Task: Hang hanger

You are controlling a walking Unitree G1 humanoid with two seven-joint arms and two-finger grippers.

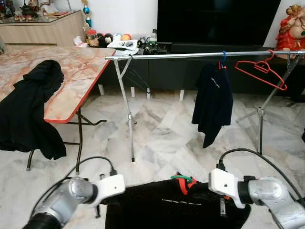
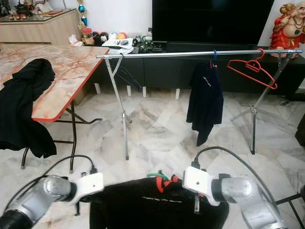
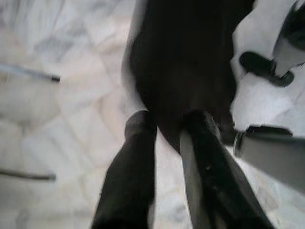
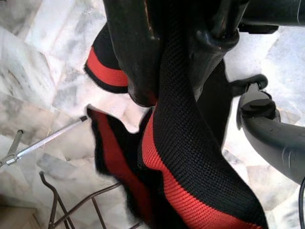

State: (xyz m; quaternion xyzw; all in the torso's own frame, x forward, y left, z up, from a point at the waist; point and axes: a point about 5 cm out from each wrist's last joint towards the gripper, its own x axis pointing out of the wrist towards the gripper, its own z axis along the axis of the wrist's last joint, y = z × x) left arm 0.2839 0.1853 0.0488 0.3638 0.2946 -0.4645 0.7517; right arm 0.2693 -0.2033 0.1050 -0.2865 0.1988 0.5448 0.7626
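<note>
Nearest, both arms hold a black garment (image 1: 176, 210) spread low before the robot, well short of the rail (image 1: 205, 55). The left gripper (image 3: 167, 138) has its fingers slightly apart with dark cloth between them; the right gripper (image 4: 176, 76) is clamped on the black-and-red ribbed trim. A green hanger (image 1: 183, 181) pokes up at the garment's top edge. Beyond, a black shirt (image 1: 213, 102) and a red hanger (image 1: 261, 70) hang from the rail. Left of the rail, a table (image 1: 71, 71) carries black cloth (image 1: 31, 109).
</note>
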